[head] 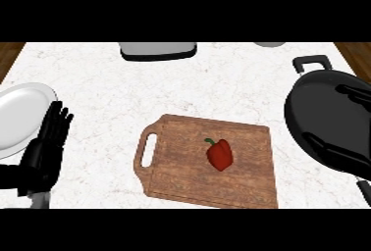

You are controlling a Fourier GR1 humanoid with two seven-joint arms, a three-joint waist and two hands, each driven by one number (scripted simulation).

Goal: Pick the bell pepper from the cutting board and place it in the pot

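A red bell pepper [220,155] with a short green stem lies on its side on the wooden cutting board [190,184], right of the board's centre, its stem pointing toward the board's far left. The board rests flat on the white marbled counter [109,83], slightly rotated, with its slotted handle at the left end. To the right of the board, just beside its right edge, stands a black pot [319,117] with a loop handle at its far rim; its near side runs out of view at the right edge, and whether pot and board touch cannot be told. Left of the board, well apart from it, the left hand [45,147] rests near the view's left edge, its black fingers straight and pressed side by side, pointing away from the viewer and holding nothing. The pepper lies to the right of this hand, with the board's handle end between them. A white plate [18,115] lies just beyond the hand, its rim partly overlapped by the fingertips. Beyond the board, at the counter's far edge, sits a grey, dark-based object [158,50], only partly shown, and farther right a small pale round item [270,44]. Brown wood shows at both far corners.
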